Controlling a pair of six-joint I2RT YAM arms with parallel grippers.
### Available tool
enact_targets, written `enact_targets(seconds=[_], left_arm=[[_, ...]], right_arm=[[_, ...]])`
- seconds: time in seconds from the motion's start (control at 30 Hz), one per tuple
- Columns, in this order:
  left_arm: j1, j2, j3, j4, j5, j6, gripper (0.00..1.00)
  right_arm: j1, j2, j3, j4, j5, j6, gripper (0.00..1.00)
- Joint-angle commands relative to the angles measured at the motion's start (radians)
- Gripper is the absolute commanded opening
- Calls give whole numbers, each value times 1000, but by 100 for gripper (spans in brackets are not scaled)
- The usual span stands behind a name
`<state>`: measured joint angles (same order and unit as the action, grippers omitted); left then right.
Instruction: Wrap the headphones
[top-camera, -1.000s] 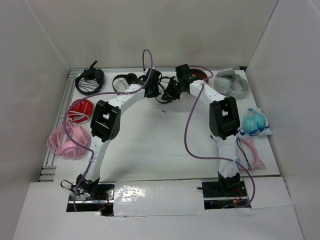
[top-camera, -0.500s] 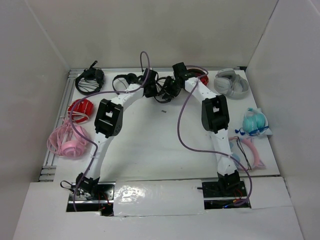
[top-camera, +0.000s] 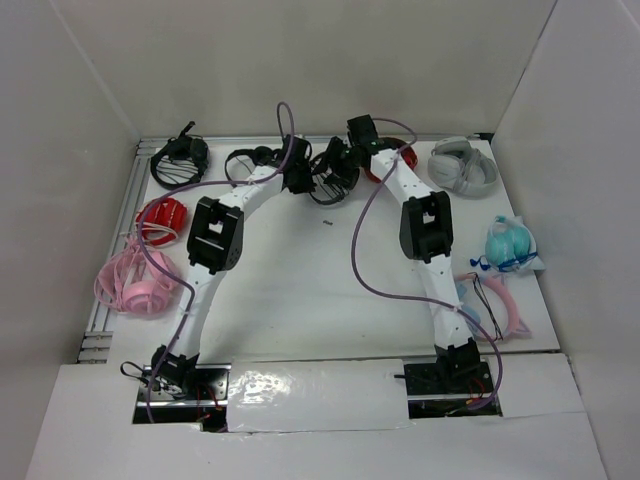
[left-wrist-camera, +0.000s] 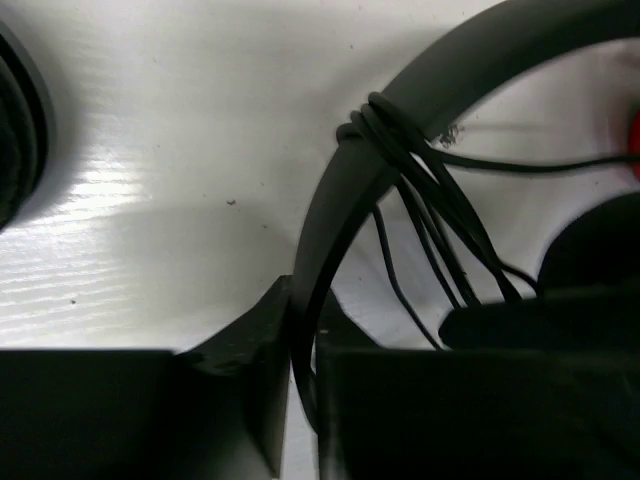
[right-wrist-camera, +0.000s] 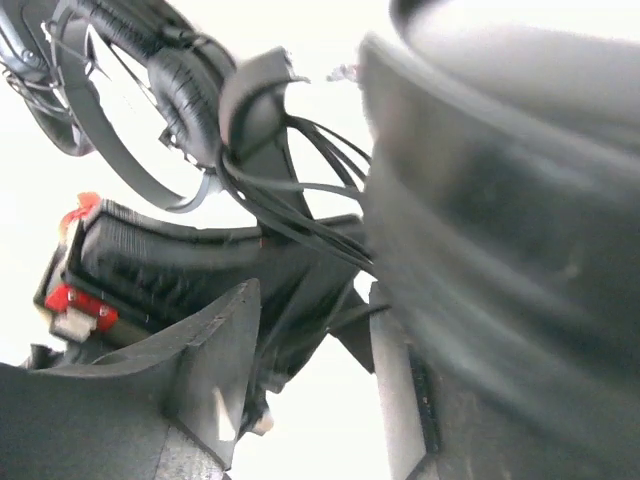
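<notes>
The black headphones (top-camera: 327, 181) lie at the back middle of the table, between my two grippers. My left gripper (top-camera: 299, 177) is shut on their thin headband (left-wrist-camera: 480, 50), which runs down between the jaws (left-wrist-camera: 300, 315). Several turns of the thin black cable (left-wrist-camera: 376, 118) are wound round the headband, and loose strands trail off to the lower right. My right gripper (top-camera: 343, 160) is right beside the headphones with its jaws apart (right-wrist-camera: 310, 330). Cable strands (right-wrist-camera: 300, 210) cross in front of it, and a blurred dark ear cup (right-wrist-camera: 500, 200) fills the right of that view.
Other headsets ring the table: a black headset (top-camera: 180, 160) and another black pair (top-camera: 246, 160) at back left, red (top-camera: 160, 219) and pink (top-camera: 135, 282) on the left, red (top-camera: 385, 168) behind the right arm, grey (top-camera: 463, 166), teal (top-camera: 511, 246) and a pink band (top-camera: 503, 308) on the right.
My right arm has swung left and back, bringing its gripper close against the headphones and the left gripper. The left gripper has shifted slightly left, still holding the headband.
</notes>
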<state>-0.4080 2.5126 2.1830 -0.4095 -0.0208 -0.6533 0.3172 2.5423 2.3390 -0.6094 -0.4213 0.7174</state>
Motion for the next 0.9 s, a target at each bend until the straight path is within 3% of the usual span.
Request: enact_targets(seconds=[0.0,0.1,0.33,0.43,0.47,0.73,0.8,0.83,0.87], left_arm=[[-25,-29,27,-25,125,58,26],[-26,-35,26,-22,130,58,40],[-26,-46,26,-9,134,67,51],[-26,-51,26,-11,133,66,65],[-25,-55,26,-12,121,67,75],[-15,-107,23,-43,81,70,82],[-15,-129,11,-51,75,73,86],[-15,-158,3,-49,78,78,88],[-14,-176,-3,-51,82,81,88]], right_arm=[[-53,42,68,138,26,-21,56],[-49,55,78,166,26,-19,56],[-46,55,71,160,13,-35,59],[-40,33,59,160,4,-62,63],[-37,17,59,160,4,-81,65],[-18,-117,17,143,12,-142,68],[-6,-142,17,131,15,-174,83],[0,-175,17,123,16,-185,99],[5,-194,13,119,25,-194,100]])
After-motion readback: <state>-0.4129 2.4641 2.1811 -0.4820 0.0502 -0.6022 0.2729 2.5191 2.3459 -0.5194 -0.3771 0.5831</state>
